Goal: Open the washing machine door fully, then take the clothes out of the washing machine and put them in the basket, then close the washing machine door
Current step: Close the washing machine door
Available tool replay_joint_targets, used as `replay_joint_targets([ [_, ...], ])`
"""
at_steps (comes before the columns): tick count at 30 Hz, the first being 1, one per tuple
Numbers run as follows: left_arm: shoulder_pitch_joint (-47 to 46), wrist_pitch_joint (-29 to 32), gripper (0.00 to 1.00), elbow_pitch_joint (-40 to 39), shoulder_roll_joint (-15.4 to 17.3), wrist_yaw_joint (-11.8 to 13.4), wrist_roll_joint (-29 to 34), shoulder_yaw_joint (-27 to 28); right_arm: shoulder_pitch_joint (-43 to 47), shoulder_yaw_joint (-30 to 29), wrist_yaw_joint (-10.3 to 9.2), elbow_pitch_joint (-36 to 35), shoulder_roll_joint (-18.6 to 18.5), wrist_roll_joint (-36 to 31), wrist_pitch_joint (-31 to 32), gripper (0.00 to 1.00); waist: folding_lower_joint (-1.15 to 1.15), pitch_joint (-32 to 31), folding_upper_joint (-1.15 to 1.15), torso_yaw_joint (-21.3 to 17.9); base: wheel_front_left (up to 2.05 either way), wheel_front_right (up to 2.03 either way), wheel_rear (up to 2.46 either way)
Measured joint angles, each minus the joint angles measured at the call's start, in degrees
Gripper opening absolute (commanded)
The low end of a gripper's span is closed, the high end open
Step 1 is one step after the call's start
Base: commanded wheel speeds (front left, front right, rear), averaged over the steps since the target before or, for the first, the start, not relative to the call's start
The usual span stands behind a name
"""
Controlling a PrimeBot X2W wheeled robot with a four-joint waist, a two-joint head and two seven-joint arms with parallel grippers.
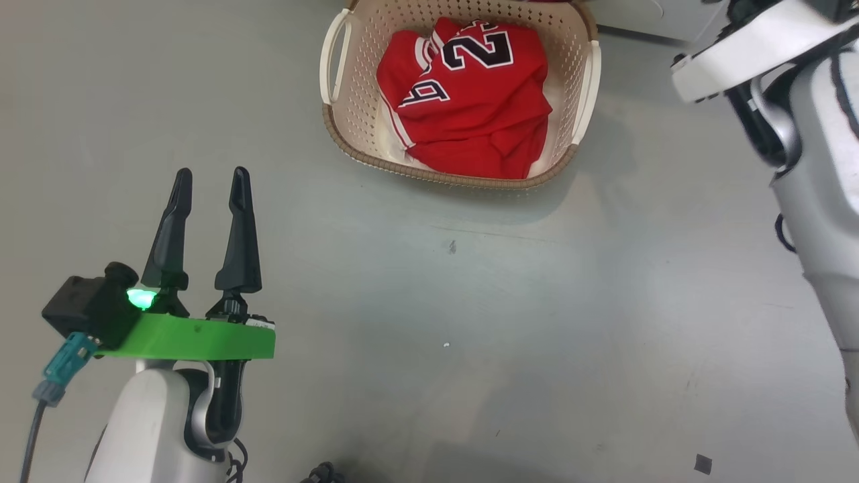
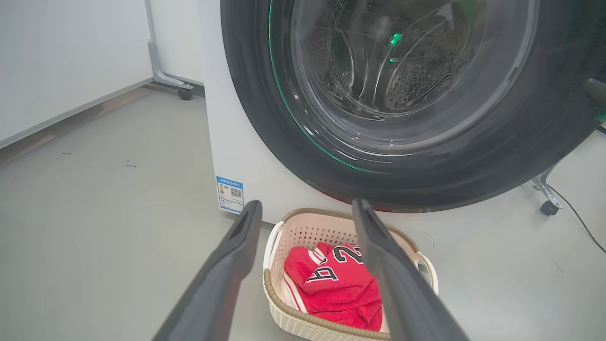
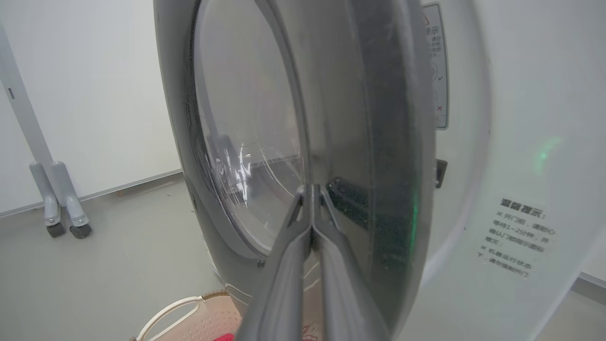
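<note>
The cream basket (image 1: 463, 180) sits on the floor before the washing machine (image 2: 222, 118) and holds the red jersey (image 1: 470, 100) with navy numbers. A white cloth (image 1: 388, 144) peeks out beneath it. My left gripper (image 1: 211, 173) hangs open and empty, well short of the basket (image 2: 284, 303). The washing machine door (image 2: 497, 156) covers the drum, which shows through its glass. In the right wrist view the door (image 3: 388, 166) appears nearly edge-on. My right gripper (image 3: 310, 189) is shut, with its tips against the door's rim.
Open grey floor (image 1: 470, 302) lies between me and the basket. A wheeled stand leg (image 2: 182, 90) stands left of the washer. A caster (image 2: 549, 206) and a cable sit to its right. My pale right forearm (image 1: 819, 174) reaches up the head view's right side.
</note>
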Motion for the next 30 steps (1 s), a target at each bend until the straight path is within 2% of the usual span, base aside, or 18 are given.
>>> replay_joint_targets([
  [9,-2.4,0.0,1.0,0.3,-0.5,0.0,-1.3,-0.9,-5.8,-3.0,-0.03,2.2,-3.9,-0.2,0.7,0.0,0.0,3.0,0.0,2.0,0.0,0.0,0.0],
  [20,-3.8,0.0,1.0,1.1,-0.9,-0.2,-1.9,-1.5,-9.8,-3.7,-0.09,4.7,-4.9,-0.9,0.9,0.0,0.0,5.1,0.0,4.6,0.0,0.0,0.0],
  [30,-4.2,0.0,1.0,2.2,-1.0,-0.2,-2.3,-1.5,-10.5,-4.1,-0.13,6.8,-4.7,-1.0,-0.6,0.0,0.0,5.2,0.0,5.4,0.0,0.0,0.0],
])
